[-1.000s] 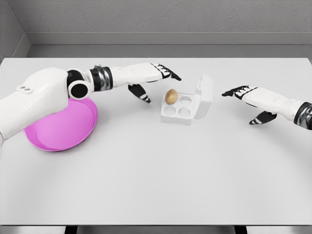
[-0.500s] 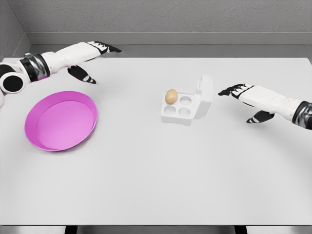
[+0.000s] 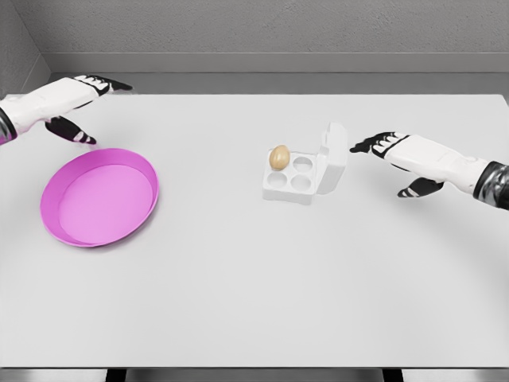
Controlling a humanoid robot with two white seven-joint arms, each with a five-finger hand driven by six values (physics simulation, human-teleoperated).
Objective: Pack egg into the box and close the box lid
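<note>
A brown egg (image 3: 279, 157) sits in the back left cup of the white four-cup box (image 3: 289, 177) near the table's middle. The box lid (image 3: 332, 157) stands upright along the box's right side. My right hand (image 3: 383, 146) reaches in from the right with fingers spread, its fingertips just right of the lid and apart from it. My left hand (image 3: 89, 97) is far off at the back left corner, fingers extended, holding nothing.
A pink bowl (image 3: 145, 174) lies on the left of the white table (image 3: 254, 278), in front of my left hand. A grey wall runs behind the table's far edge.
My left arm has swung away from the box to the far left corner. My right hand has crept left toward the upright lid.
</note>
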